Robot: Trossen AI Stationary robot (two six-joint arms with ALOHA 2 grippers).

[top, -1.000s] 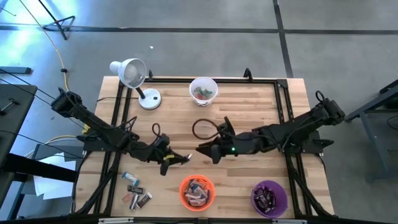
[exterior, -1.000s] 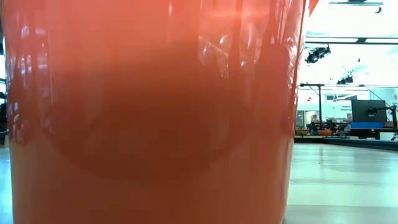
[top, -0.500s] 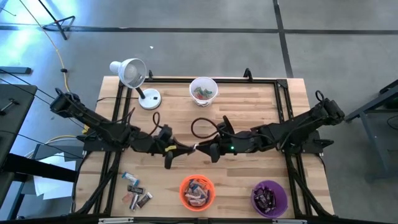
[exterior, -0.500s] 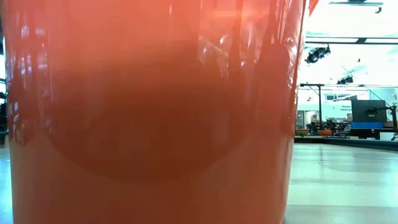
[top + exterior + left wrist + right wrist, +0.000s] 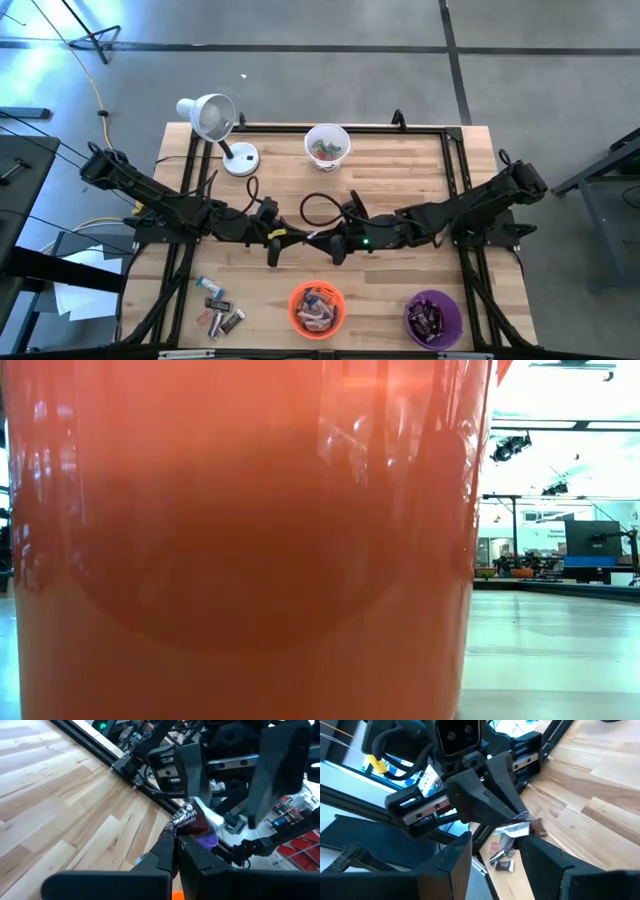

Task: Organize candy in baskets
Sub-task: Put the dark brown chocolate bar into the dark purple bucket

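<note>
A dark brown wrapped candy [image 5: 187, 820] hangs in the air over the middle of the table, with my left gripper [image 5: 176, 840] shut on it. My right gripper [image 5: 495, 840] faces it from the table's right, open. Its two fingers [image 5: 192, 770] stand on either side of the candy's silvery far end [image 5: 210, 817], and I cannot tell whether they touch it. The white basket [image 5: 327, 145] stands at the far edge. The orange basket [image 5: 317, 308] and the purple basket [image 5: 433, 317] stand at the near edge, each with candy inside. My left gripper pinches the dark brown candy by its near wrapper end [image 5: 176, 831] between its two fingertips. The fingers come about level from the table's left. The candy sticks out ahead of them toward the right gripper, lifted clear of the table.
Several loose candies [image 5: 218, 308] lie at the near left of the table. A white desk lamp [image 5: 212, 118] stands at the far left corner. The orange basket's wall [image 5: 240, 560] fills most of the low view. A black frame [image 5: 440, 130] rims the tabletop.
My left gripper has carried the candy up and toward the table's right and far side, turning a little. My right gripper has come slightly toward the table's left. The gap between the two grippers has closed, and the candy now sits between the right gripper's open fingers.
</note>
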